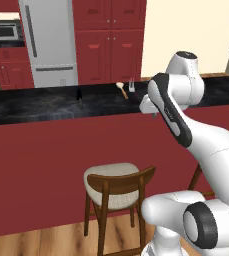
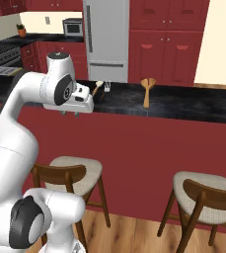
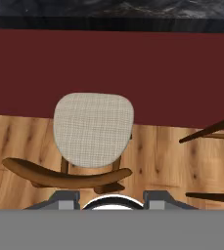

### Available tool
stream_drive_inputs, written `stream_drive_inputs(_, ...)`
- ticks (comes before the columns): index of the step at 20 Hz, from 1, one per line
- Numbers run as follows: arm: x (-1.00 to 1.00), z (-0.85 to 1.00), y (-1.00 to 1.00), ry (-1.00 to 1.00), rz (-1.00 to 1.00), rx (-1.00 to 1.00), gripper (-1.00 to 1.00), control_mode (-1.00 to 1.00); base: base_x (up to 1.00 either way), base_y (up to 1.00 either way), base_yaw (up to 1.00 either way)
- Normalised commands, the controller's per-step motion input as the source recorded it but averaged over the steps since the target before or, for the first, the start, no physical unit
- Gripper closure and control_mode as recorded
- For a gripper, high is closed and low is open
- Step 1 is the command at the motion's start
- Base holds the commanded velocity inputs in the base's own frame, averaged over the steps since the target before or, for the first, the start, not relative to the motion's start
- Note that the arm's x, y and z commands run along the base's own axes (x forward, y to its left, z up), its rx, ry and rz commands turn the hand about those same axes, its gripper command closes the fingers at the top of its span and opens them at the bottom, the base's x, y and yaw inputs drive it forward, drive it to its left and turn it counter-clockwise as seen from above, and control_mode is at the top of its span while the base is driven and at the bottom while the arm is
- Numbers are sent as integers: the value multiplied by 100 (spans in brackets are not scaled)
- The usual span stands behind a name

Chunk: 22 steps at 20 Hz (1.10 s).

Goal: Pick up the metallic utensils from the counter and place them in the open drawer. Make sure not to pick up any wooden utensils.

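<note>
- Lying on the counter (image 1: 36, 107), the fork (image 1: 132, 86) is seen just beside the wooden spoon (image 1: 121, 89); the knife (image 1: 78, 94) lies apart.
- Gripper (image 2: 70, 113) is held over a stool (image 3: 93, 128), nothing grasped; jaw spread cannot be told.

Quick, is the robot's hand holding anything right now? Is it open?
Gripper: holding nothing, hanging over the stool in front of the counter; whether its jaws are open cannot be told.

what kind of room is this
A home kitchen, rendered rather than real. A steel fridge stands among red cabinets, a microwave sits in the far corner, and a long black stone counter has stools drawn up to it like a breakfast bar.
</note>
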Motion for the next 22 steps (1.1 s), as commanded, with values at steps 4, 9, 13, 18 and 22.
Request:
stream_drive_inputs(4, -4, 0, 3, -12, 0, 0, -100, -100, 0, 0, 0)
stream_drive_inputs(9, -35, 23, 5, -39, 0, 6, -100, -100, 0, 0, 0)
stream_drive_inputs(13, -19, 67, -6, -15, 12, 0, -100, -100, 0, 0, 0)
stream_drive_inputs(18, -16, 57, -7, -18, 23, -4, -100, -100, 0, 0, 0)
stream_drive_inputs(22, 18, 35, 0, -14, 9, 2, -100, -100, 0, 0, 0)
